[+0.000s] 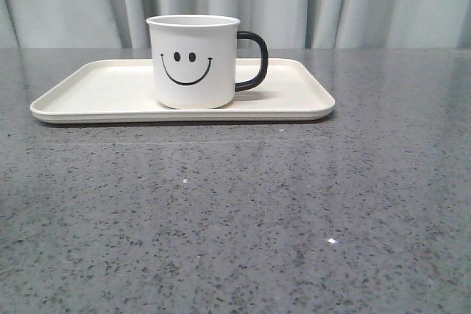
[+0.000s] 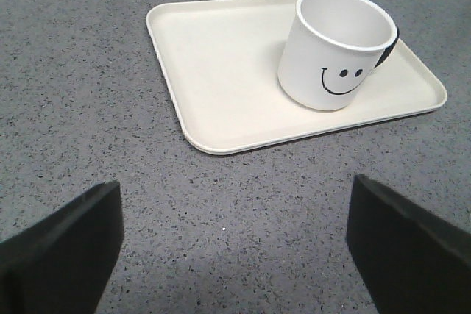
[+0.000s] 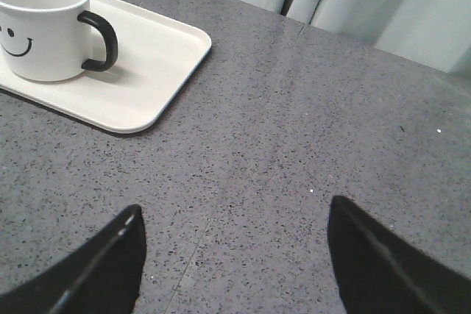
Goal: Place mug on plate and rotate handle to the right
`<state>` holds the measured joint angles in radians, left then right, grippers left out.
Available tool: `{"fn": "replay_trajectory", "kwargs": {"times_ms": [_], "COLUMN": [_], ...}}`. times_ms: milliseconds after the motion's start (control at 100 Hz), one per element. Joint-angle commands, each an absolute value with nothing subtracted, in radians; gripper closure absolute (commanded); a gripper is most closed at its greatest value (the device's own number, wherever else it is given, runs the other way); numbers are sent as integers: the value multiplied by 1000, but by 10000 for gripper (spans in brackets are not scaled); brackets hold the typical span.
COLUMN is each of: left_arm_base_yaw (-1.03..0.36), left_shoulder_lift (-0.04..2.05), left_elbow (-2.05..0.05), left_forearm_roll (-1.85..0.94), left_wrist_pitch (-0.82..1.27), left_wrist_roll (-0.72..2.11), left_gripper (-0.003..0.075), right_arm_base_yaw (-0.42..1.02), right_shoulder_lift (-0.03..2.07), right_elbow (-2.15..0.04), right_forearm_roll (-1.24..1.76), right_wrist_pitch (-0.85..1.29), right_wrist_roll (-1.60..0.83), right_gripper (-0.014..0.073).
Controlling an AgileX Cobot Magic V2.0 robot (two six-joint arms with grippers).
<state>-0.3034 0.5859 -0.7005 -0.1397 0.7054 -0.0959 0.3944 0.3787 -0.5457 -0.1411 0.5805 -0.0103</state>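
Smiling white mug (image 1: 193,62), black handle (image 1: 252,60) rightward, upright on plate (image 1: 96,90); both end effectors released.

A dark grey speckled stone table (image 1: 235,218) is stretching across the whole scene, its polished surface catching small glints of light near the front and showing faint reflections. Along the far edge, pale grey-green curtains (image 1: 353,1) are hanging in soft vertical folds, spanning from left to right behind the table.
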Motion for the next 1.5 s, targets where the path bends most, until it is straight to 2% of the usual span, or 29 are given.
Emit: {"fn": "replay_trajectory", "kwargs": {"times_ms": [0, 150, 220, 260, 380, 480, 500, 580, 1490], "left_arm_base_yaw": [-301, -301, -301, -301, -301, -301, -301, -301, -301], "left_shoulder_lift": [587, 587, 587, 587, 587, 587, 587, 587, 587], "left_elbow": [-728, -728, -728, -728, -728, -728, -728, -728, -726], "left_forearm_roll": [-150, -150, -150, -150, -150, -150, -150, -150, -150], "left_wrist_pitch": [637, 637, 637, 637, 637, 637, 637, 635, 625], "left_wrist_roll": [-105, -105, -105, -105, -105, -105, -105, -105, -105], "left_gripper": [121, 122, 150, 181, 356, 555, 596, 741, 740], "right_arm_base_yaw": [387, 387, 387, 387, 387, 387, 387, 387, 387], "right_shoulder_lift": [341, 335, 335, 335, 335, 335, 335, 335, 335], "right_elbow": [-508, -489, -489, -489, -489, -489, -489, -489, -489], "right_forearm_roll": [-170, -170, -170, -170, -170, -170, -170, -170, -170], "right_wrist_pitch": [442, 430, 420, 415, 404, 401, 401, 401, 401], "right_wrist_roll": [-10, -10, -10, -10, -10, -10, -10, -10, -10], "right_gripper": [72, 78, 125, 181, 419, 639, 665, 656, 659]}}
